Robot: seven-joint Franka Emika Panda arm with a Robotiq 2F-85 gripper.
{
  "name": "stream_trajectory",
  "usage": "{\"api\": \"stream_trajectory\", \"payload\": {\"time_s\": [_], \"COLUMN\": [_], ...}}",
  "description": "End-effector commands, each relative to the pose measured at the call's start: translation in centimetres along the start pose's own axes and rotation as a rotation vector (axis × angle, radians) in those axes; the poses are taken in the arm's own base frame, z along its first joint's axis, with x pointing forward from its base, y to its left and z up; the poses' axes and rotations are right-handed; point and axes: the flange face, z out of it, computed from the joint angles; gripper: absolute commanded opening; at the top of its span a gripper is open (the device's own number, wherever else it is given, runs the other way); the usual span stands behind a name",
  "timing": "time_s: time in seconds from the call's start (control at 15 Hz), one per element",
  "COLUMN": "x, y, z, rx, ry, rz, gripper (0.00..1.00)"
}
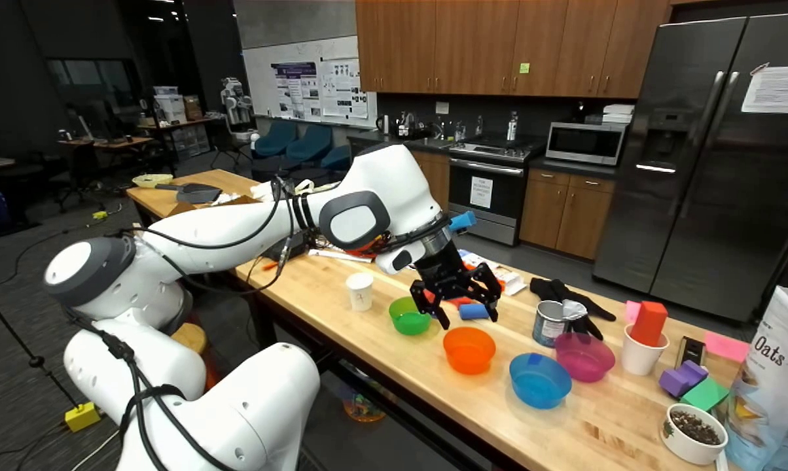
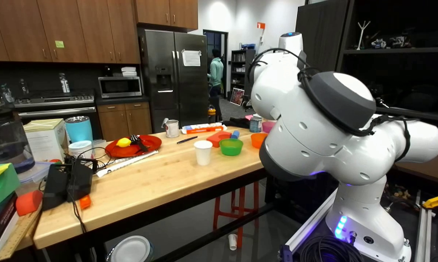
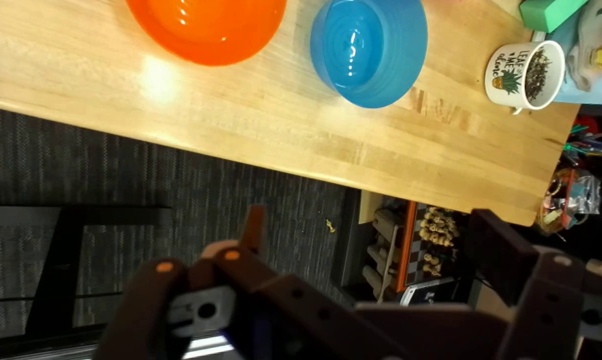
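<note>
The jaws hang wide apart over the table (image 1: 597,418), holding nothing. This looks like reaching, before any grab; the next move would call for going lower, toward a rim. In an exterior view, the blue bowl (image 1: 540,386) sits near, the orange bowl (image 1: 469,353) farther and left. Both are round and face up, with no long side. Past them lies a blue block (image 1: 474,311).
</note>
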Motion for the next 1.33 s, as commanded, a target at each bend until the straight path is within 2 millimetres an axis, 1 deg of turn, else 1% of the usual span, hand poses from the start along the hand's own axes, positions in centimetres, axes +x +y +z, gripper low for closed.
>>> {"api": "stream_trajectory", "payload": {"time_s": [0.0, 0.13, 0.2, 0.27, 0.47, 0.67, 0.73, 0.8, 0.87, 1.07, 1.27], "x": [3.0, 4.3, 2.9, 3.1, 2.7, 2.9, 3.2, 4.0, 3.0, 3.9, 3.9], "y": [0.7, 1.0, 0.2, 0.4, 0.1, -0.6, -0.9, -1.3, -0.2, -1.0, -1.0], "z": [1.5, 2.4, 1.9, 2.1, 2.1, 2.5, 3.0, 4.0, 3.3, 4.3, 4.3], "rx": [0.024, 0.012, 0.002, -0.009, -0.04, -0.081, -0.14, -0.214, -0.123, -0.18, -0.186], "ry": [-0.054, -0.069, -0.077, -0.09, -0.137, -0.178, -0.176, -0.154, -0.136, -0.117, -0.116], "rz": [0.009, 0.025, 0.034, 0.044, 0.066, 0.099, 0.128, 0.152, 0.118, 0.148, 0.148], "gripper": [1.0, 1.0, 1.0, 1.0, 1.0, 1.0, 1.0, 1.0, 1.0, 1.0, 1.0]}}
